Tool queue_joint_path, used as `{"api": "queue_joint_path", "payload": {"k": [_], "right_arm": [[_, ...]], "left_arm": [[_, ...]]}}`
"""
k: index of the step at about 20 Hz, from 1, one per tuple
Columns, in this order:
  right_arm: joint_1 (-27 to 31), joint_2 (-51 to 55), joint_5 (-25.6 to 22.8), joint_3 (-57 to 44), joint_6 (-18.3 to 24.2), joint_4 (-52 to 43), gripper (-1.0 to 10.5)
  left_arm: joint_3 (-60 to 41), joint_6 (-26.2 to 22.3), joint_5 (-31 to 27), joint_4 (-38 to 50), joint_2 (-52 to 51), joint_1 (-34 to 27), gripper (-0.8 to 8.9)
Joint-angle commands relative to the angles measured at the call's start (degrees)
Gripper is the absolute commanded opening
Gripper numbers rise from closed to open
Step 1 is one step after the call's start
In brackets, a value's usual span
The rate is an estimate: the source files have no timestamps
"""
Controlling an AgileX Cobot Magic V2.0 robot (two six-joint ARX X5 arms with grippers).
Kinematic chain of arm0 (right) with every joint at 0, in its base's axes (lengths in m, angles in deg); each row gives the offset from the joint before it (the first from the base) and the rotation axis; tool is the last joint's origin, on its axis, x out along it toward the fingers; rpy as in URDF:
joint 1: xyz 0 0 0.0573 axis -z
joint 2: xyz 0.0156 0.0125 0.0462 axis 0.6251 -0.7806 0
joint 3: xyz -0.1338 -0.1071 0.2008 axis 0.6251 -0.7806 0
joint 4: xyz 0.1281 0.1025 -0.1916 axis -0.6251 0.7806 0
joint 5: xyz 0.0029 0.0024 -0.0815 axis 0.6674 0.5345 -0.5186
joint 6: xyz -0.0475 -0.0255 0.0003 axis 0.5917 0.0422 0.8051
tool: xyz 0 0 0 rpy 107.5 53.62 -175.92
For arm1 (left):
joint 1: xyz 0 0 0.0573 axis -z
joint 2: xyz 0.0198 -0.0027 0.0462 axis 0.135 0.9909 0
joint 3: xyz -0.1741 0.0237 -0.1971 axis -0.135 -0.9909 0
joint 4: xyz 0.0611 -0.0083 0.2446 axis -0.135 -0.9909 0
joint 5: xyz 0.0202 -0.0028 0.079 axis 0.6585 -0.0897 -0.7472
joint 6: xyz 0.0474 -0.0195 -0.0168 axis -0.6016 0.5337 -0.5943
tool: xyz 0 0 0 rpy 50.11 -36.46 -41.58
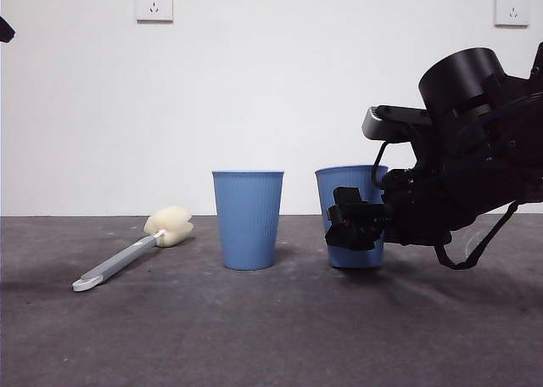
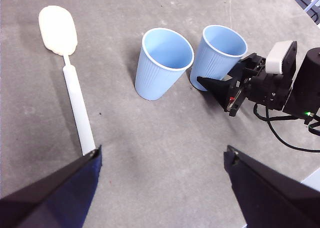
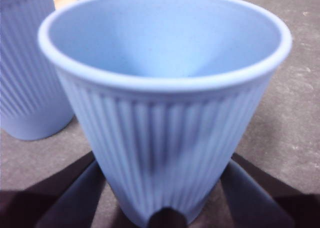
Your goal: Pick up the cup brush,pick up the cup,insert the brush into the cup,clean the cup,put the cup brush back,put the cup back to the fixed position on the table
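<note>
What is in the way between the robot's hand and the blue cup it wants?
Nothing visible. The right end effector already has its jaws closed on the cup. The other blue tumbler and the cup brush sit off to one side.

This looks like a robotics lab or test room rather than a home or kitchen. A bare dark grey table [image 1: 271, 336], rough and scuffed, runs across the whole front view and meets a plain white wall [image 1: 280, 81] with nothing hung on it. Two white wall sockets sit high on that wall, one at about eleven o'clock [image 1: 153, 2] and one at about two o'clock [image 1: 512, 8]. A black robot arm [image 1: 475, 149] with exposed cables reaches in from three o'clock, and the surface carries only a few staged props
</note>
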Motion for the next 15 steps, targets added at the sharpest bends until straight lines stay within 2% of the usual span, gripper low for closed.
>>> {"api": "queue_joint_path", "payload": {"k": [1,2,5,6,9,12,15], "right_arm": [[0.07,-0.90,0.09,-0.07,-0.26,3.72,0.1],[0.04,-0.85,0.07,-0.07,-0.48,5.44,0.1],[0.04,-0.83,0.72,-0.07,-0.46,9.81,2.4],[0.04,-0.79,1.05,-0.07,-0.46,10.64,2.8],[-0.02,-0.59,2.64,-0.07,-0.96,10.84,2.9],[-0.02,0.92,2.89,-0.07,-1.05,11.69,4.2],[-0.02,3.89,2.89,-0.07,-0.92,14.34,4.5]], "left_arm": [[-0.72,-0.96,-0.11,0.13,-0.13,0.15,4.08],[-0.72,-0.94,-0.11,0.13,-0.13,0.15,4.08],[-0.72,-0.94,-0.09,0.11,-0.13,0.15,4.08],[-0.72,-0.94,-0.09,0.11,-0.13,0.15,4.08],[-0.72,-0.94,-0.09,0.09,-0.13,0.15,4.08],[-0.72,-0.94,-0.09,0.09,-0.13,0.15,4.08],[-0.72,-0.94,-0.11,0.09,-0.13,0.15,4.08]]}}
